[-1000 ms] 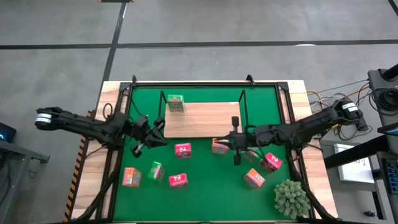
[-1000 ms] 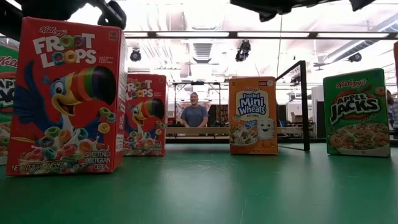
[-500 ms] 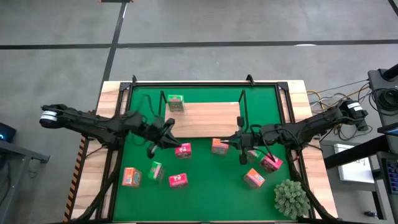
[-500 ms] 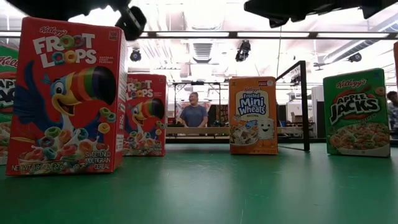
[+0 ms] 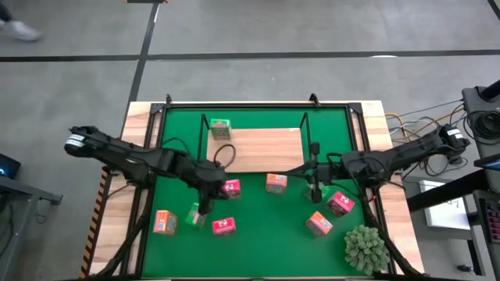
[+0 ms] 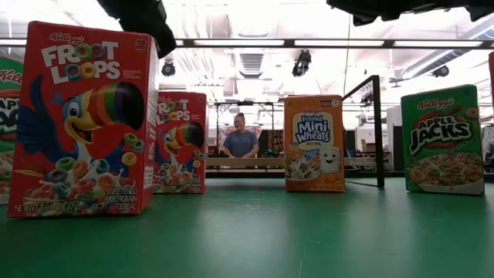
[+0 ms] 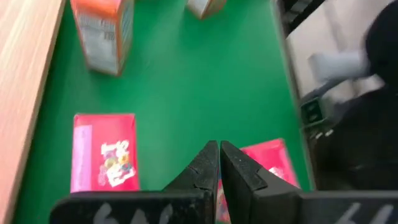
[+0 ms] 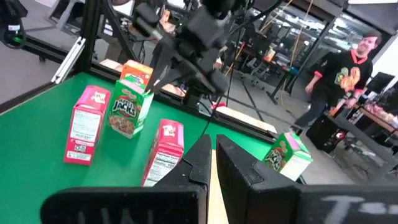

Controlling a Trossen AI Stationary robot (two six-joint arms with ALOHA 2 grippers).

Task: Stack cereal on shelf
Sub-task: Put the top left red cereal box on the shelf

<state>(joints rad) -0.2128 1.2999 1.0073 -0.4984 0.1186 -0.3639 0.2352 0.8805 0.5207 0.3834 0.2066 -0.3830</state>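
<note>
Left gripper (image 5: 205, 209) shut, empty, probably over pink Froot Loops box; open wide, centre, then descend.

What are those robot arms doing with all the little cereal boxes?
They are putting toy cereal on a wooden shelf. Only one green box stands on it. The left gripper, shut and empty, hangs over the boxes on the green mat. The right gripper, also shut and empty, hangs beside an orange box.

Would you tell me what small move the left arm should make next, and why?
Probably open its fingers: the left gripper is shut and empty above the mat, with the pink-red boxes and a green box close by, and only one box on the shelf.
</note>
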